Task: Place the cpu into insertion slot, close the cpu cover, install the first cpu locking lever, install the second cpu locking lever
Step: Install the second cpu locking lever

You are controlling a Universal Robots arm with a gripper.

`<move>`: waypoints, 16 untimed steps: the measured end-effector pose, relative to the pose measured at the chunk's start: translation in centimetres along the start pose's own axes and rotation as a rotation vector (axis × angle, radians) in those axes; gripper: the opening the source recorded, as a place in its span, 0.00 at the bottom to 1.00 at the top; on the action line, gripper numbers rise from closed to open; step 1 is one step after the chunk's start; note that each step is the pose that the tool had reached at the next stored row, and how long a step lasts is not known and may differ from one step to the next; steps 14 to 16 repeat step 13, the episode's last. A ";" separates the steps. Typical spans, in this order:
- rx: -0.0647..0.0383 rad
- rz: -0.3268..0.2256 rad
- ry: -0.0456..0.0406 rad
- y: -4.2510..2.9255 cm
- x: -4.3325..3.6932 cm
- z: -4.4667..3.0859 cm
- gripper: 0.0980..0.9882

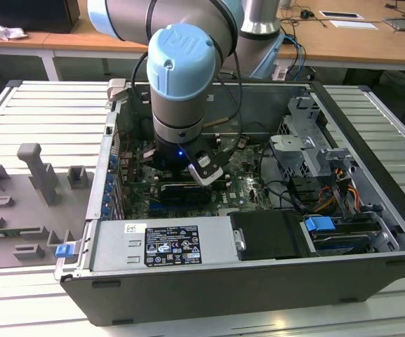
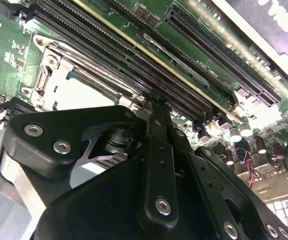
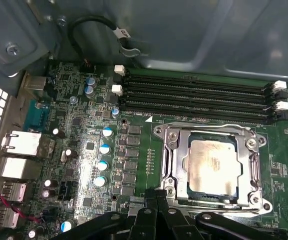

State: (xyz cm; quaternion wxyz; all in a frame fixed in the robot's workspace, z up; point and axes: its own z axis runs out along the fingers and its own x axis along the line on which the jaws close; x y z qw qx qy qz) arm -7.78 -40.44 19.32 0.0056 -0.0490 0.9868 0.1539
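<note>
Basically, the arm reaches down into the open computer case [image 1: 370,232] in the exterior view, with the gripper [image 1: 206,172] low over the motherboard [image 1: 248,186]. In the first wrist view the cpu [image 3: 212,166] sits flat in the insertion slot [image 3: 181,170], pale metal top showing, and the cpu cover [image 3: 211,134] lies closed down around it as a silver frame. The gripper's black linkage [image 3: 153,220] is right beside the near edge of the socket frame; whether it touches can't be told. In the second wrist view the gripper [image 2: 156,107] looks pressed together, its narrow tip down at the socket corner beside the long memory slots [image 2: 134,55], with nothing visibly pinched. The locking levers can't be made out clearly. Memory slots [image 3: 198,97] run just beyond the socket.
</note>
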 end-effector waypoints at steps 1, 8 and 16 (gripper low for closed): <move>-0.001 0.000 -0.0004 0.14 -0.02 -0.35 0.01; 0.001 0.000 0.0008 0.78 -0.06 -2.45 0.01; 0.000 0.000 0.0006 0.92 -0.08 -2.88 0.01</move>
